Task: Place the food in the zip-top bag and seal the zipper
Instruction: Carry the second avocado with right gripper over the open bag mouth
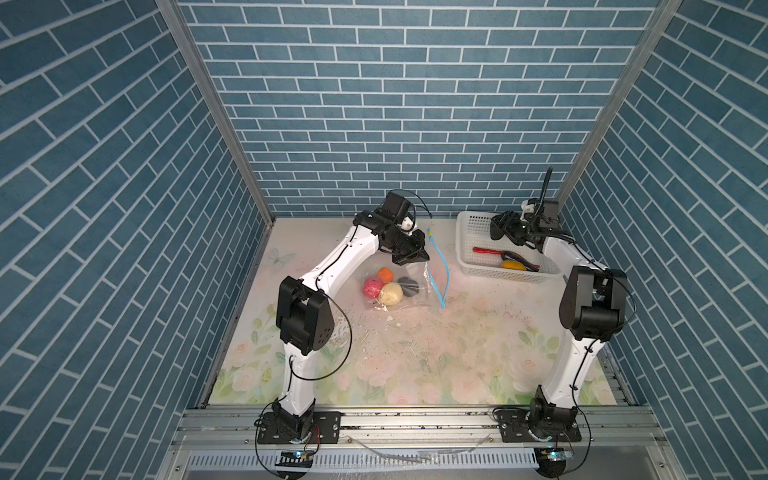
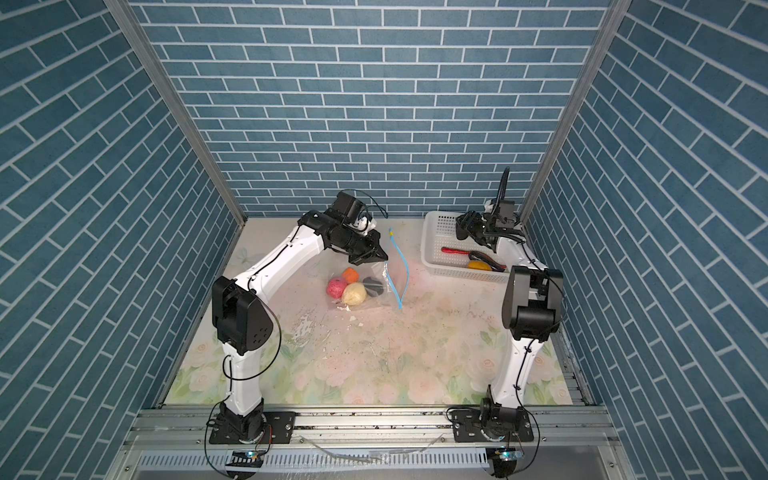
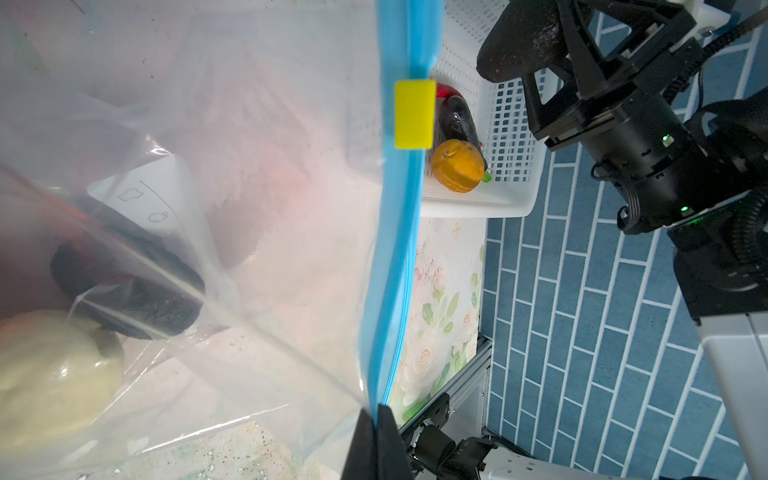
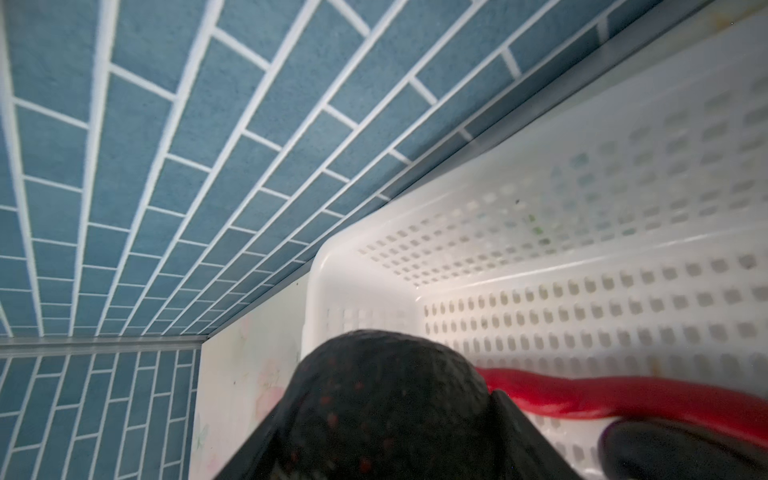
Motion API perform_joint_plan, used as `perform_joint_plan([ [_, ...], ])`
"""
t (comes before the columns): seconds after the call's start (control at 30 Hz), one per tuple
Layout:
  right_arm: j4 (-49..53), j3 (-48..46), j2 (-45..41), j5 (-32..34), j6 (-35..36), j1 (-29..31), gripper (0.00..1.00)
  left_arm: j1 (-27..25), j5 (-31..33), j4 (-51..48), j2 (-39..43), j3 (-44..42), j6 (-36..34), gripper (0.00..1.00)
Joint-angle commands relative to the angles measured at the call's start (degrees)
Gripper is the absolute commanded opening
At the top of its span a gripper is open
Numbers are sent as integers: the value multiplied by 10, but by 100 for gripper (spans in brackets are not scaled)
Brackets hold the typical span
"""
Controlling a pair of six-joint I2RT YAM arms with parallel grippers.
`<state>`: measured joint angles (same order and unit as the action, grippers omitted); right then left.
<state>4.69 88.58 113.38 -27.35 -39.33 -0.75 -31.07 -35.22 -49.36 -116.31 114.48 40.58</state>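
While the zip-top bag [image 1: 428, 286] lay crinkled on the floral surface [image 1: 415, 365], left of centre and toward the back, a pink piece [image 1: 372, 286], an orange piece [image 1: 385, 274], a cream piece [image 1: 392, 294] and a flat black piece [image 1: 409, 286] sat bunched inside it. Its zipper [image 1: 448, 272], a light blue strip with a yellow slider [image 3: 413, 114], bowed upward along the side facing the white basket [image 1: 465, 249]. The basket stood near the back right corner, a little apart from the bag, and held a red strip [image 1: 484, 250] and a yellow-orange piece [image 1: 512, 264]. A broad stretch of surface ran from the bag to the front rail [image 1: 415, 419]. The left pincer [image 1: 424, 261] was pressed together on the zipper, holding that edge raised. The right pincer [image 1: 498, 228] hung over the basket and gripped a black lump [image 4: 386, 395], which held its jaws partly apart.
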Motion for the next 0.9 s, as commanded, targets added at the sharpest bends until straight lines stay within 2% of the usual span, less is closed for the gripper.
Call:
perform_joint_plan([
  [0.0,-38,-50,-63,-19,-34,19,49,-4,1,2,-8,17,-1,0],
  [0.23,-50,-168,-180,-11,-40,56,49,-4,-1,-4,-21,34,-1,0],
  [0.5,-32,-227,-288,-20,-22,108,49,-8,-3,-10,-35,57,-3,0],
  [0.87,29,-245,-338,-18,-5,204,49,-9,-7,-12,-42,64,-4,0],
])
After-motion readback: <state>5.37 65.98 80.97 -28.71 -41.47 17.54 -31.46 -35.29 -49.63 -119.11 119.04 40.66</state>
